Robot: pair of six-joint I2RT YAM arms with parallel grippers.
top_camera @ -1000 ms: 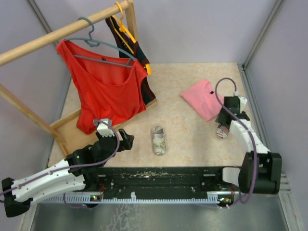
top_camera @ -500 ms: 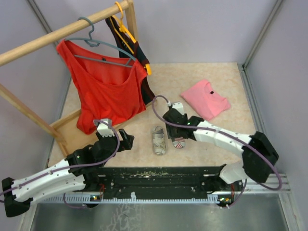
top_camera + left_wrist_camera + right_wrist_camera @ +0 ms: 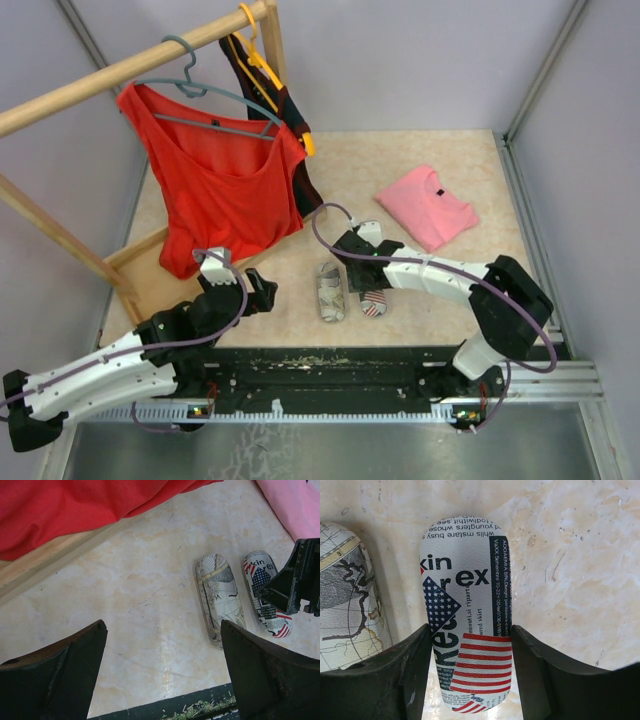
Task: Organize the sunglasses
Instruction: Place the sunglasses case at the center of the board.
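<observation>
**A:** Right wrist view first: what is in your right gripper (image 3: 469, 632)?

**B:** A flag-print case (image 3: 465, 580). It is oblong with rounded ends and carries black newsprint lettering on white, a blue field of stars, and red and white stripes. My fingers (image 3: 405, 675) press on both of its long sides, so I am clamped on it while it lies on the tabletop (image 3: 570, 555).

**A:** And the sunglasses?

**B:** I cannot see them in any view, so I cannot tell where they are or how they look. Only the two closed cases show.

**A:** Where is your case, and which way does it point?

**B:** It is just to the right of the map-print case (image 3: 331, 291), with its long axis parallel to that one. The striped end faces my wrist and the lettered end points away.

**A:** And your other arm?

**B:** My left gripper (image 3: 162, 630) hangs to the left of the map-print case, apart from it. Its fingers are spread wide with nothing between them.
</observation>
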